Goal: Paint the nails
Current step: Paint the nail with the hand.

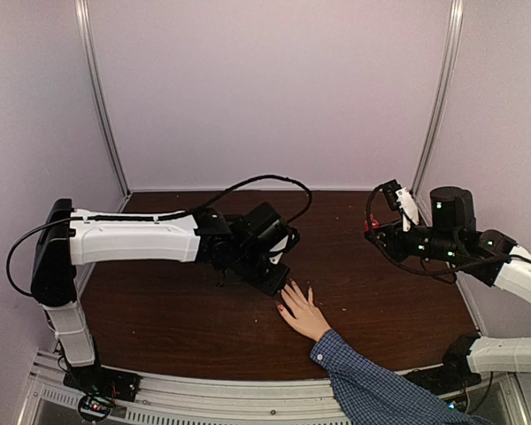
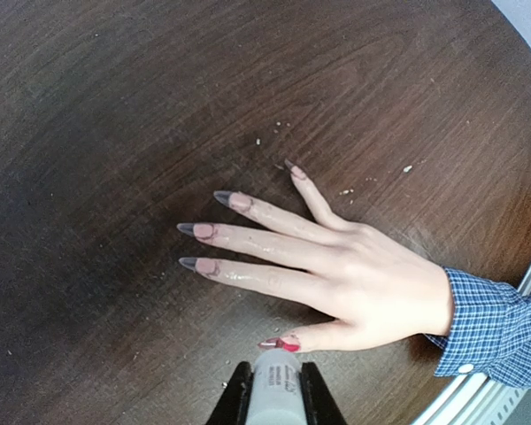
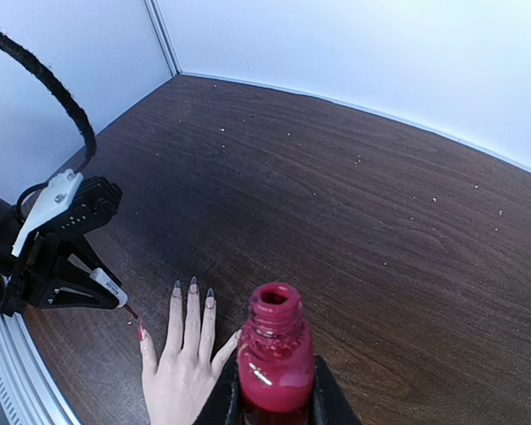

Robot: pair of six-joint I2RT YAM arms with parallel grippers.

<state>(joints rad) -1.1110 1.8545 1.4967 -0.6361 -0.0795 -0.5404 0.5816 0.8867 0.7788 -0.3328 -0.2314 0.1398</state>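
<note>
While my left claw (image 2: 275,391) clamps the brush cap (image 2: 275,379), right claw (image 3: 274,394) the bottle (image 3: 274,354), I'd stroke the nails (image 2: 203,231) lightly.

2 white-and-black arms (image 1: 133,237), likely braided cables (image 3: 31,64)

We are seeing a matt wood-grain table (image 2: 115,106), a cloth sleeve (image 2: 500,323), a smooth white plastic cap (image 2: 276,385), a glossy red bottle (image 3: 274,367) and one glossy red nail (image 2: 279,343).

Overhead overview, wrist close-ups, all sharing hand (image 1: 303,312)
</note>
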